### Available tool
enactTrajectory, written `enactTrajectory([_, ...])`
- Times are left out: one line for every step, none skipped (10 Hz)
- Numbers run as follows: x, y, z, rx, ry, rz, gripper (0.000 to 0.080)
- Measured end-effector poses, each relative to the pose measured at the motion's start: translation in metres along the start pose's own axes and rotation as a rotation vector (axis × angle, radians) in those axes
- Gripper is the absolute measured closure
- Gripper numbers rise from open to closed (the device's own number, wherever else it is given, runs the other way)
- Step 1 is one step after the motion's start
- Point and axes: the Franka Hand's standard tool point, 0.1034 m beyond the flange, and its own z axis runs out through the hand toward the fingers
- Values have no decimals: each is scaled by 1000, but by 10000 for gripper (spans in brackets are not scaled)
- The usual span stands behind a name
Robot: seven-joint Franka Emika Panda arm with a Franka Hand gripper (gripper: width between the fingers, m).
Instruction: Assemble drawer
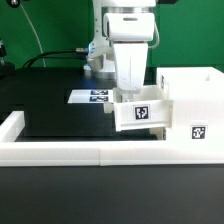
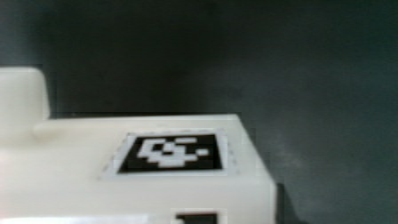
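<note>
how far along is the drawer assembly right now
Midway, it seems. The gripper sits right over a small tray at the open front of the box housing; its fingers grip it. No tray looks fully seated. A second tray is not in view.

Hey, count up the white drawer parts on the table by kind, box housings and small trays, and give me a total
Box housing: 1
Small tray: 1, under the gripper
Total: 2 drawer parts in view

Pincer tips hidden behind tray; housing cut off at ext. view's right.
</note>
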Motion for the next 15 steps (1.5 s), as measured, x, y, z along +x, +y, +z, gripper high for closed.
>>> enactTrajectory([0, 0, 0, 0, 0, 5, 757])
enactTrajectory([0, 0, 0, 0, 0, 12, 757])
enactTrajectory([0, 0, 0, -7, 1, 13, 757])
enactTrajectory([0, 1, 0, -18, 3, 14, 757])
enactTrajectory([-1, 1, 0, -18, 2, 14, 757])
enactTrajectory([-1, 1, 0, -17, 2, 14, 757])
enactTrajectory([0, 1, 0, -18, 0, 9, 757])
enactTrajectory([1, 3, 0, -20, -15, -7, 757])
enactTrajectory([5, 6, -1, -24, -28, -19, 757])
enactTrajectory([9, 6, -1, -16, -40, -23, 757])
enactTrajectory([9, 6, -1, -12, -45, -22, 757])
enactTrajectory([8, 6, -1, -12, -45, -19, 757])
enactTrajectory([8, 6, -1, -12, -45, -19, 757])
enactTrajectory([8, 6, -1, -12, -45, -20, 757])
enactTrajectory([8, 6, -1, -12, -45, -21, 757])
